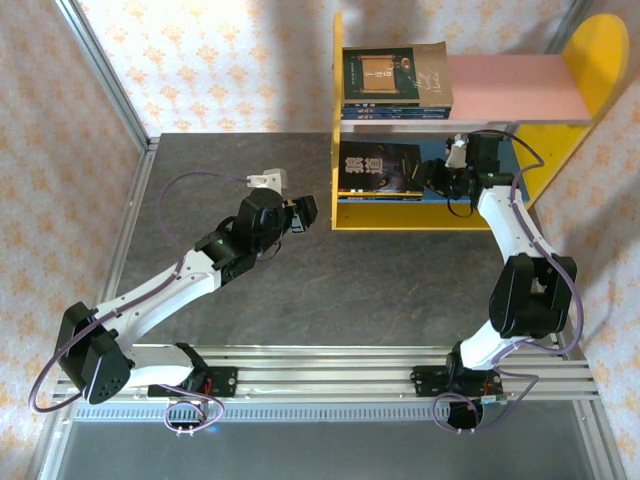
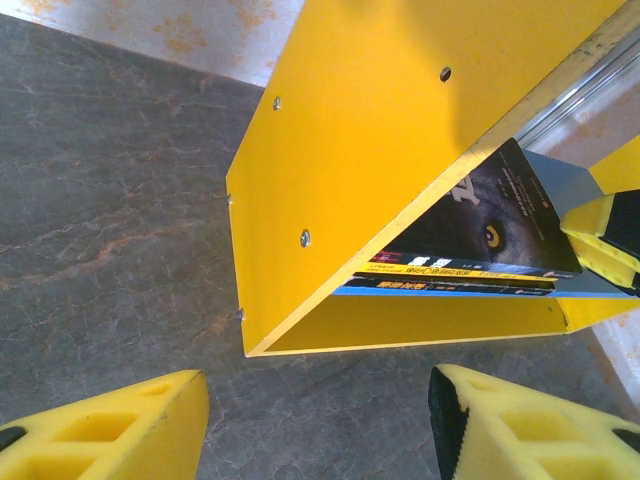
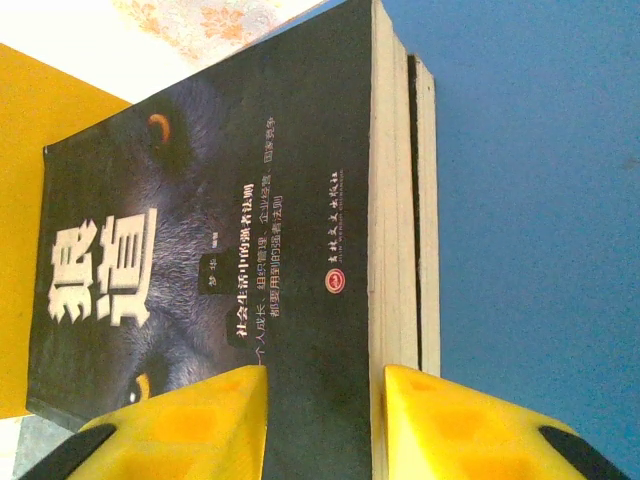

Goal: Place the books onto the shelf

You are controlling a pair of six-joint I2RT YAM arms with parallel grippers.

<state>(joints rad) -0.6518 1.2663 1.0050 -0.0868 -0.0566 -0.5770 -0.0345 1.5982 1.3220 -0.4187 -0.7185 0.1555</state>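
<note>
The shelf (image 1: pixel 598 50) stands at the back right, with yellow side panels, a pink board above and a blue board (image 3: pixel 540 200) below. A stack of books (image 1: pixel 395 80) topped by a brown cover lies on the pink board. The dark blue wolf-face book (image 1: pixel 380 168) (image 3: pixel 250 200) tops a second stack on the blue board. My right gripper (image 1: pixel 440 178) (image 3: pixel 325 385) is at this stack's right edge, jaws parted, one finger over the cover and one past the page edges. My left gripper (image 1: pixel 300 212) (image 2: pixel 318 400) hovers open over the table, left of the shelf's side panel (image 2: pixel 380 130).
The grey table (image 1: pixel 230 170) stretches left of and in front of the shelf. A metal frame post (image 1: pixel 105 75) runs along the left side, with patterned walls behind. The right arm's purple cable (image 1: pixel 520 150) loops by the lower tier.
</note>
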